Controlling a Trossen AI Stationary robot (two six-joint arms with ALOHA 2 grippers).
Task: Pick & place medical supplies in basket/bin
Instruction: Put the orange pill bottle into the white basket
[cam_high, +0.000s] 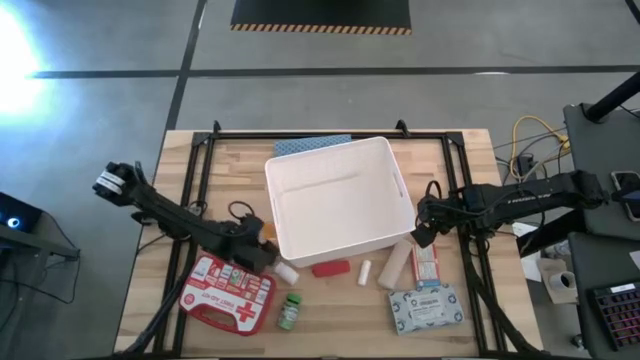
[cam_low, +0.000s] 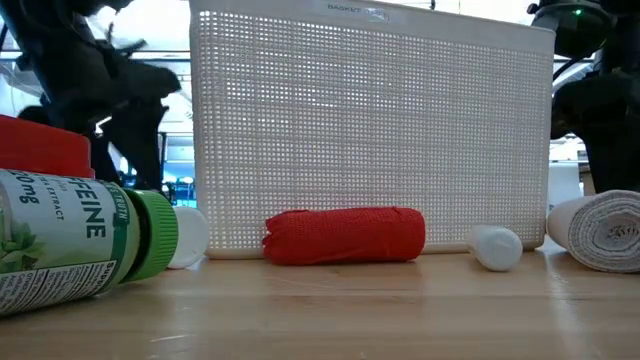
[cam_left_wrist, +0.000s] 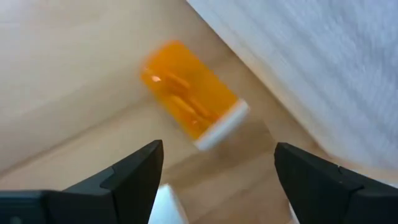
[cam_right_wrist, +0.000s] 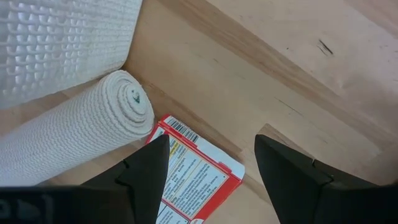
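Both sets of jaws stand spread, gripping nothing. We see the left gripper (cam_left_wrist: 214, 180) low over an orange vial (cam_left_wrist: 189, 104) with a white cap, blurred, lying on the table (cam_high: 330, 315) just beside the white tub (cam_high: 338, 200); from above that vial shows beside the arm. The right gripper (cam_right_wrist: 211, 174) hangs over the red-white box (cam_right_wrist: 196, 177), cut off at the frame edge, beside the bandage roll (cam_right_wrist: 74, 124). In front of the tub lie the red roll (cam_low: 345, 236), green bottle (cam_low: 80, 240), first-aid case (cam_high: 228, 293) and patterned pack (cam_high: 427, 305). A blue item (cam_high: 312, 145) behind the tub is mostly hidden.
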